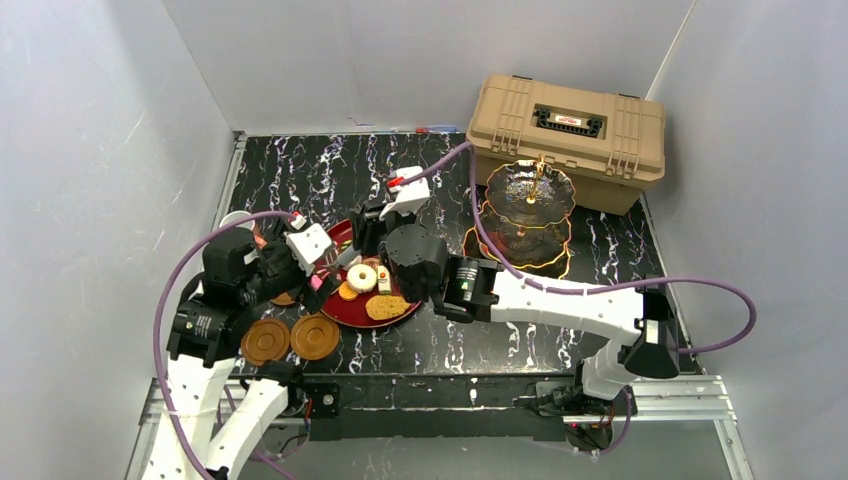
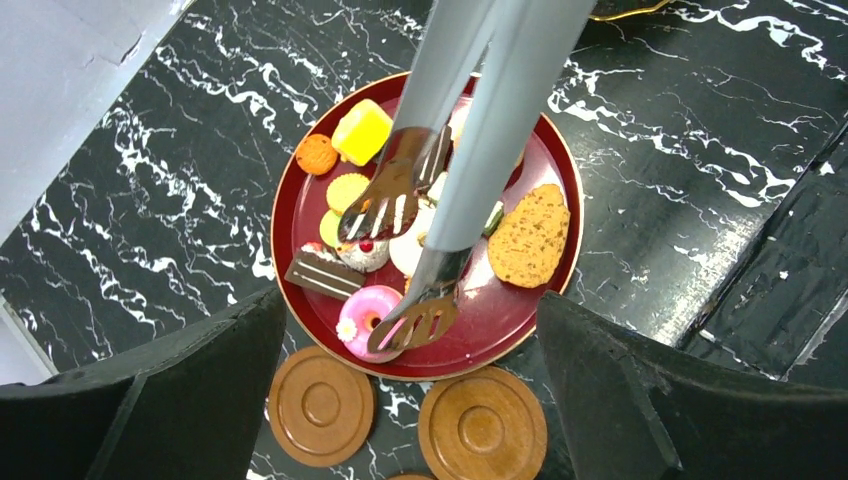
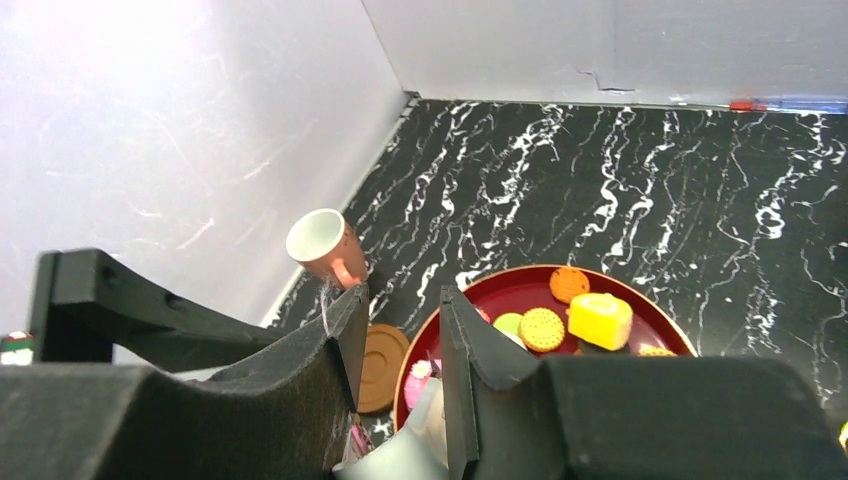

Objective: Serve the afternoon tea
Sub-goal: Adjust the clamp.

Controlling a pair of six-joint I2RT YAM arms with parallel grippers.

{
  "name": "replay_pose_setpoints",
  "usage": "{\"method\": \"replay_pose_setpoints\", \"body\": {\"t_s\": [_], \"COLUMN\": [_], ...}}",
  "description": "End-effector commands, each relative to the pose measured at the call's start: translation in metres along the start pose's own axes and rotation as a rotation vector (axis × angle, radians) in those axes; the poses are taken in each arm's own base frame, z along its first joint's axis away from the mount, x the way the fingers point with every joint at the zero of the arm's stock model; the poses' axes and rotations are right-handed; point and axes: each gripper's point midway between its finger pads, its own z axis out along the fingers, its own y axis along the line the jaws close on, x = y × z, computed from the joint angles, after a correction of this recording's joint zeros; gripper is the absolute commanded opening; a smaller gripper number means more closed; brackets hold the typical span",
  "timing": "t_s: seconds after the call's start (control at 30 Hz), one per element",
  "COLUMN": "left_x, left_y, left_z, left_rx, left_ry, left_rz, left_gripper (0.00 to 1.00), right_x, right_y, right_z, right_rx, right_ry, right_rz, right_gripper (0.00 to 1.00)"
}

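Observation:
A red plate [image 2: 510, 320] holds the pastries: a pink donut [image 2: 352, 312], a chocolate slice [image 2: 322, 272], a yellow roll cake [image 2: 362, 130] and a large brown cookie [image 2: 528, 236]. Metal tongs [image 2: 470, 150] reach down over them, one tip above the donut. My right gripper [image 3: 403, 295] is shut on the tongs' handle [image 3: 400, 450]. My left gripper [image 2: 410, 300] hangs open over the plate's left rim, fingers wide apart and holding nothing. Two brown saucers [image 2: 322, 405] [image 2: 482, 425] lie just below the plate. The pinkish cup [image 3: 325, 245] stands by the left wall. The three-tier stand [image 1: 528, 215] is at the right.
A tan plastic case [image 1: 570, 130] sits behind the stand at the back right. Another brown saucer [image 3: 385, 365] lies left of the plate near the cup. White walls close in the black marble table [image 1: 330, 170] on three sides.

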Motion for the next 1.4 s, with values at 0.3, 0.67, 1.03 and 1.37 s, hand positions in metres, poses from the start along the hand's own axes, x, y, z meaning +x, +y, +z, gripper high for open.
{"method": "replay_pose_setpoints", "body": {"t_s": [0.3, 0.67, 1.03, 1.37], "left_x": [0.002, 0.003, -0.044, -0.066], "left_y": [-0.004, 0.000, -0.046, -0.056], "left_z": [0.017, 0.016, -0.006, -0.016], "left_rx": [0.060, 0.040, 0.268, 0.342], "left_ry": [-0.005, 0.017, -0.074, -0.106], "left_rz": [0.091, 0.055, -0.238, -0.312], "left_gripper": [0.59, 0.14, 0.00, 0.00], "right_x": [-0.023, -0.025, -0.034, -0.018], "right_y": [0.033, 0.035, 0.009, 0.044], "right_z": [0.007, 0.002, -0.033, -0.055], "right_rx": [-0.052, -0.085, -0.310, -0.620], "right_ry": [-0.025, -0.027, -0.027, 0.071], "right_rz": [0.151, 0.164, 0.210, 0.192], "right_gripper": [0.01, 0.23, 0.84, 0.90]}}
